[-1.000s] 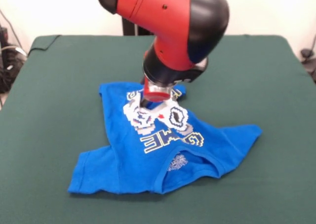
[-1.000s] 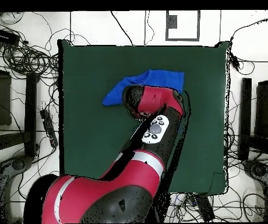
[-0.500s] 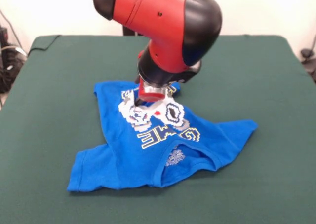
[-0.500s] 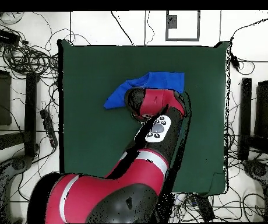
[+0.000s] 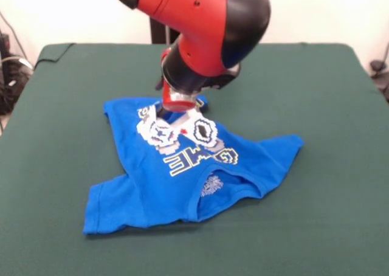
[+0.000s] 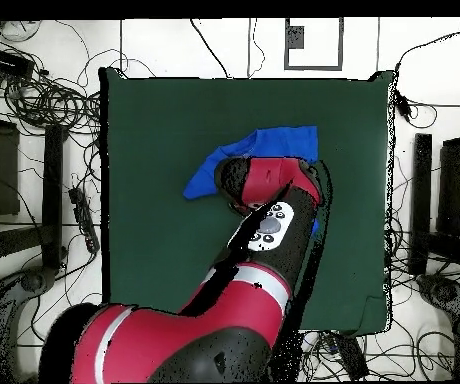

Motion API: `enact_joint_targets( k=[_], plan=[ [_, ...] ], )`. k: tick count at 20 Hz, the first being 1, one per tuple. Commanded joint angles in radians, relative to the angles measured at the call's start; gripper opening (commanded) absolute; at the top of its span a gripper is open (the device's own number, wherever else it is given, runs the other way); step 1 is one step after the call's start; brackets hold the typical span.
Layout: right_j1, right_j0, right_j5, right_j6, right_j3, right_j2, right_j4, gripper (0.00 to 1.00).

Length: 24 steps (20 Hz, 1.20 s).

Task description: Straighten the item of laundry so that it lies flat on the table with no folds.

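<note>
One shirt, one arm, one bench.
A single blue T-shirt (image 5: pixel 182 166) lies on a single green bench (image 5: pixel 316 106), under a single red-and-black arm (image 5: pixel 200 33).

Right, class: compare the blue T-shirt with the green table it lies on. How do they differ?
Colour: the T-shirt is bright blue with a white and yellow print; the table is plain dark green.
Size: the T-shirt covers only a small part of the table.
Lie: the T-shirt is rumpled and folded; the table's cover is smooth.
Both show cloth surfaces.
</note>
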Motion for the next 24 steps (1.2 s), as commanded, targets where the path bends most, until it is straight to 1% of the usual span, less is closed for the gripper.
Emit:
enact_joint_targets(
  k=[1, 4, 5, 9, 10, 12, 15, 18, 21, 22, 24],
  plan=[
    [-0.059, 0.027, 0.125, -0.183, 0.18, 0.082, -0.091, 1.0],
    [-0.072, 0.013, 0.115, -0.189, 0.19, 0.093, -0.115, 1.0],
    [-0.064, 0.005, 0.114, -0.187, 0.178, 0.1, -0.12, 1.0],
    [-0.073, -0.03, 0.027, -0.181, 0.185, 0.155, -0.114, 1.0],
    [-0.087, -0.036, -0.054, -0.159, 0.206, 0.175, -0.103, 1.0],
    [-0.117, -0.034, -0.135, -0.134, 0.234, 0.195, -0.091, 1.0],
    [-0.171, -0.046, -0.238, -0.111, 0.277, 0.238, -0.063, 1.0],
    [-0.231, -0.054, -0.303, -0.12, 0.303, 0.275, -0.063, 1.0],
    [-0.265, -0.055, -0.339, -0.128, 0.291, 0.288, -0.089, 1.0],
    [-0.275, -0.054, -0.337, -0.131, 0.277, 0.291, -0.092, 1.0],
    [-0.286, -0.049, -0.295, -0.14, 0.246, 0.295, -0.092, 1.0]
  ],
)
